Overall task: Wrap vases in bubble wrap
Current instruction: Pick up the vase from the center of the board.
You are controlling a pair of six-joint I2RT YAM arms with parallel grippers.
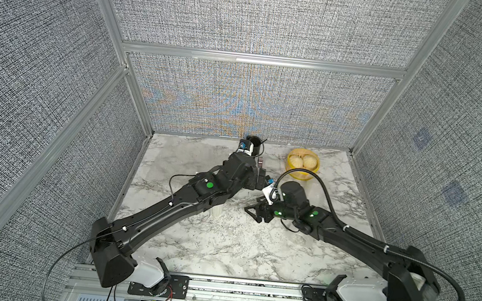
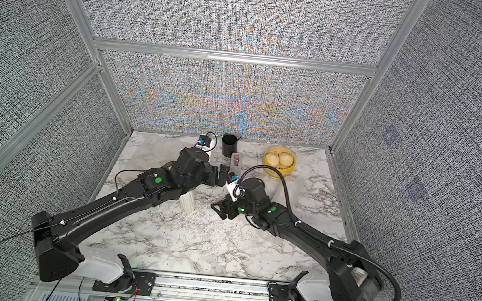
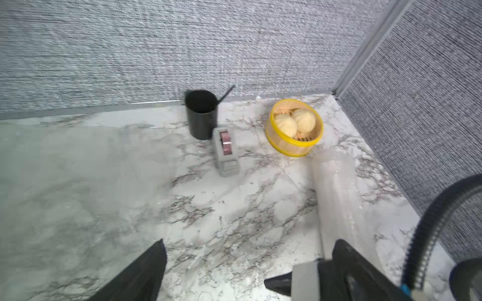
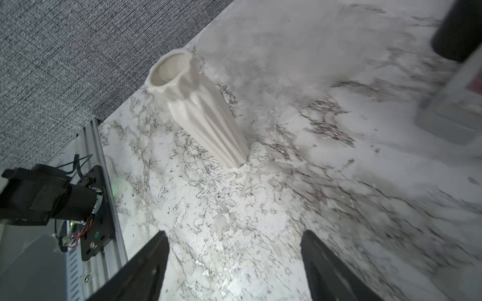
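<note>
A tall white ribbed vase (image 4: 203,109) stands upright on the marble table (image 4: 234,208), half hidden under my left forearm in both top views (image 1: 217,211) (image 2: 188,204). My right gripper (image 4: 237,260) (image 1: 253,211) is open and empty, a short way to the right of the vase. A flat bubble wrap sheet (image 3: 65,169) (image 4: 287,52) lies on the table's back left. My left gripper (image 3: 247,271) (image 2: 222,176) hangs open and empty above the table middle. A translucent roll of bubble wrap (image 3: 336,195) lies to the right; what it holds is hidden.
At the back wall stand a black cup (image 1: 255,147) (image 3: 200,114), a grey tape dispenser (image 3: 225,151) (image 2: 235,161) and a yellow steamer basket (image 1: 314,173) (image 3: 294,149) with two buns. The two wrists are close together at mid table. Fabric walls enclose three sides.
</note>
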